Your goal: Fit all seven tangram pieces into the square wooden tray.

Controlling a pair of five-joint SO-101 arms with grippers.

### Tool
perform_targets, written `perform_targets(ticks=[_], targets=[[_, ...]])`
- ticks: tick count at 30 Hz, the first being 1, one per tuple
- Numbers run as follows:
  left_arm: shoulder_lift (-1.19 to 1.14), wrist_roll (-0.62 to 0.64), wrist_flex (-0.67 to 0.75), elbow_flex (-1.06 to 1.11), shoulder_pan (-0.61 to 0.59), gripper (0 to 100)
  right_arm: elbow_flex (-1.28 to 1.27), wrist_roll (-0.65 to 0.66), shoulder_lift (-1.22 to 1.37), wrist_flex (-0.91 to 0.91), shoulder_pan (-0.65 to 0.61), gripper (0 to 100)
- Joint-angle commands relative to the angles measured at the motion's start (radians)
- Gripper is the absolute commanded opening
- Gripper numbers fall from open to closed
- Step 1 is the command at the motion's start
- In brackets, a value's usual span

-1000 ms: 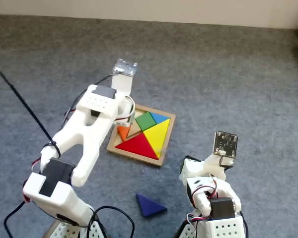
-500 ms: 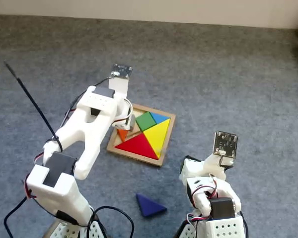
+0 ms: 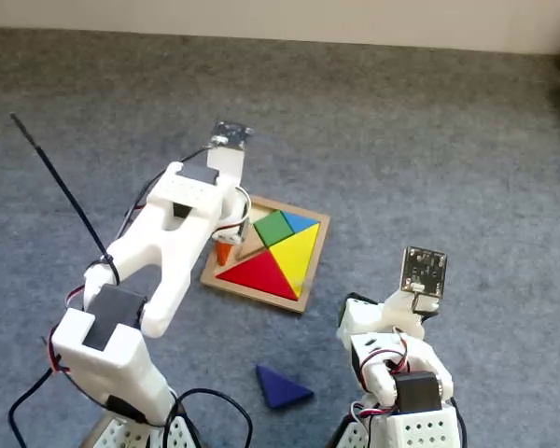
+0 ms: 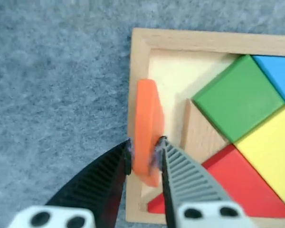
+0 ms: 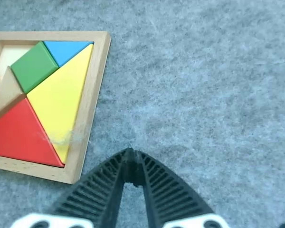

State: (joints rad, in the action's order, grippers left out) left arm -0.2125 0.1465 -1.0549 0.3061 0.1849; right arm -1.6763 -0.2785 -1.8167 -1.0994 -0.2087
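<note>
Over the near left corner of the square wooden tray (image 3: 316, 266), the left gripper (image 4: 145, 142) has its jaws pinched narrow on a flat orange tangram piece (image 4: 146, 128), gripping it by its two broad faces so that it stands on edge. From the left wrist view the orange piece runs along the tray's side rim (image 4: 138, 57), partly over the rim and partly over the bare pale floor beside it. Whether its lower edge touches the wood cannot be told. Five pieces lie flat inside the tray: a green square (image 4: 237, 97) toward the far side, a light blue triangle (image 4: 278, 76) just beside it against the far rim, a large yellow triangle (image 4: 270, 161) and a large red triangle (image 4: 232, 185) meeting along one edge, and a small plain wood-coloured triangle (image 4: 202, 130) wedged between the green square and the red triangle. From the high view the orange piece (image 3: 225, 250) shows under the left arm's wrist at the tray's edge. A dark blue triangle (image 3: 282, 387) lies alone on the grey carpet (image 3: 448, 140), well apart from the tray and nearer the arms' bases. The right gripper (image 5: 132, 166) hangs over bare carpet beside the tray's rim (image 5: 100, 95), its jaws pressed together with nothing between them.
</note>
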Motion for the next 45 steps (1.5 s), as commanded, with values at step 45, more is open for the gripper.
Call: perform_targets(ticks=[45], targets=[[0.226, 0.029, 0.086, 0.104, -0.039, 22, -0.137, 0.011, -0.008, -0.01, 0.015, 0.5]])
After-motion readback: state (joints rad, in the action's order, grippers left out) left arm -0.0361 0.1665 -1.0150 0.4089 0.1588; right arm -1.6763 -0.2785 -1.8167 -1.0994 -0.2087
